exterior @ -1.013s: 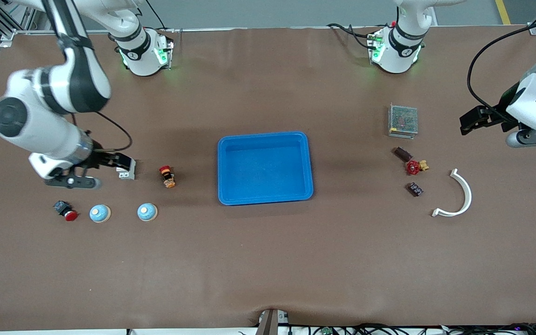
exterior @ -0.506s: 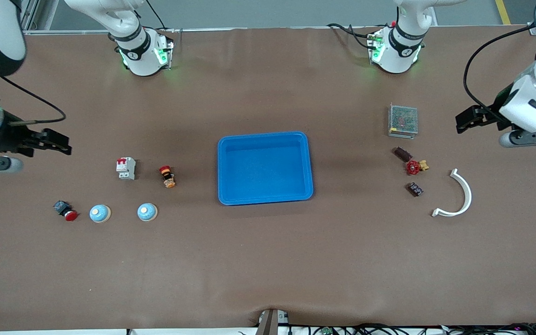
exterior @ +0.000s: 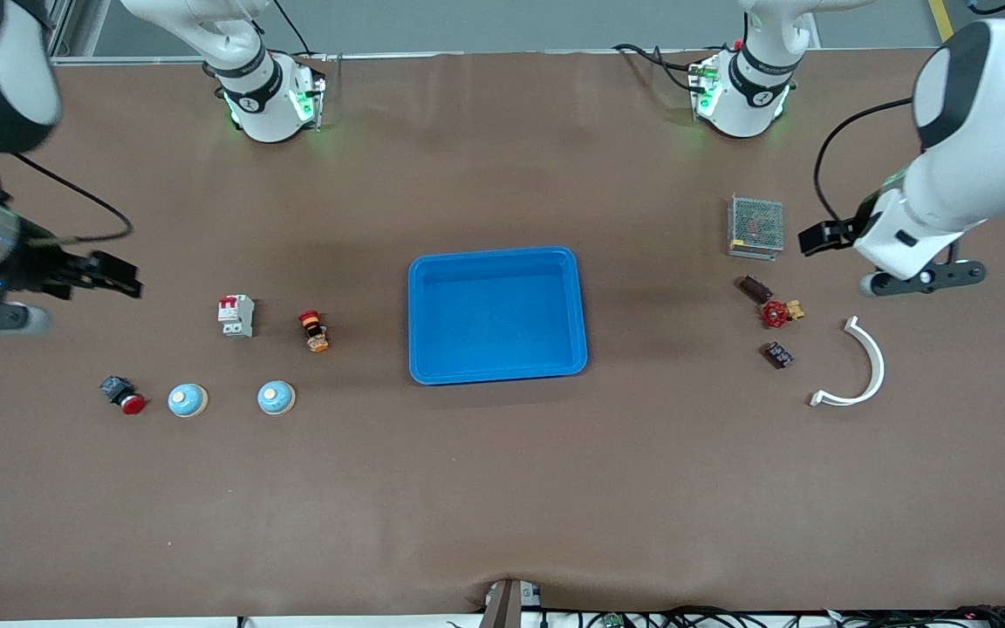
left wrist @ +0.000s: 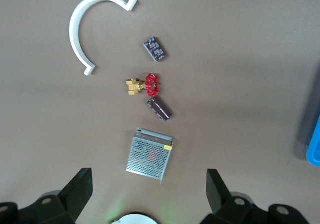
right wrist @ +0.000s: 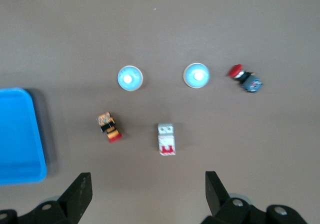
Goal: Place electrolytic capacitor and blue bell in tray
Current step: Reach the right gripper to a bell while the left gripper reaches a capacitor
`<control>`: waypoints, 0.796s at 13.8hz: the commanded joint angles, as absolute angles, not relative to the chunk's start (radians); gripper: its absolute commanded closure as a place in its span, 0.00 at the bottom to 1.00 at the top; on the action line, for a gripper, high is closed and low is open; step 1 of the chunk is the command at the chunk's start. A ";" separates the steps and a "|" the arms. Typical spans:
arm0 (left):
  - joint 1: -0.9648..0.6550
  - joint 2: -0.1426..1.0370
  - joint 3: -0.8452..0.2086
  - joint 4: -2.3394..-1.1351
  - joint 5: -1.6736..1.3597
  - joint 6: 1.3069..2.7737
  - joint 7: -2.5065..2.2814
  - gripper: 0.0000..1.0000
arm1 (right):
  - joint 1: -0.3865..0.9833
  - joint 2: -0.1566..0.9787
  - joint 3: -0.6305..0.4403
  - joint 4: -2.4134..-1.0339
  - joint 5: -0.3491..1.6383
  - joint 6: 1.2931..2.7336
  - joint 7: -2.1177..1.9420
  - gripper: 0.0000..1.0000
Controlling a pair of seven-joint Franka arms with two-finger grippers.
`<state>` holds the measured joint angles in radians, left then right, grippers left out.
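The bright-blue tray [exterior: 423, 272] sits mid-table with nothing in it; its edge also shows as tray [left wrist: 314, 145] and tray [right wrist: 20, 134]. Two blue bells [exterior: 188, 399] [exterior: 276, 397] stand toward the right arm's end, seen too as bells [right wrist: 130, 78] [right wrist: 196, 75]. The electrolytic capacitor [exterior: 755, 288], a dark brown cylinder, lies toward the left arm's end, and shows as capacitor [left wrist: 159, 108]. My left gripper [exterior: 819, 237] [left wrist: 148, 194] hangs open beside the mesh box. My right gripper [exterior: 119, 275] [right wrist: 148, 194] hangs open over bare table beside the breaker.
Near the capacitor lie a mesh box [exterior: 755, 227], a red valve [exterior: 775, 313], a dark chip [exterior: 778, 354] and a white arc [exterior: 869, 371]. Near the bells are a breaker [exterior: 236, 315], an orange-red button [exterior: 314, 331] and a red push button [exterior: 123, 394].
My right gripper has pulled away from the breaker toward the right arm's end of the table. My left arm has swung in toward the mesh box. Both grippers stay open.
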<state>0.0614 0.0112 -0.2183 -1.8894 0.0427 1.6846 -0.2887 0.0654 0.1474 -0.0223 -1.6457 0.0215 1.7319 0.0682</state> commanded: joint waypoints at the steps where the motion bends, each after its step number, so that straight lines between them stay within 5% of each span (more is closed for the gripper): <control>1: 0.071 -0.015 -0.235 -2.014 0.041 1.793 -0.324 0.00 | 0.100 0.144 -0.020 -1.816 0.021 1.900 0.161 0.00; 7: 0.071 0.000 -0.235 -2.235 0.035 2.084 -0.451 0.00 | 0.084 0.322 -0.020 -1.899 0.099 2.120 0.195 0.00; 11: 0.074 0.052 -0.233 -2.305 0.035 2.226 -0.531 0.02 | 0.049 0.330 -0.021 -1.901 0.103 2.036 0.178 0.00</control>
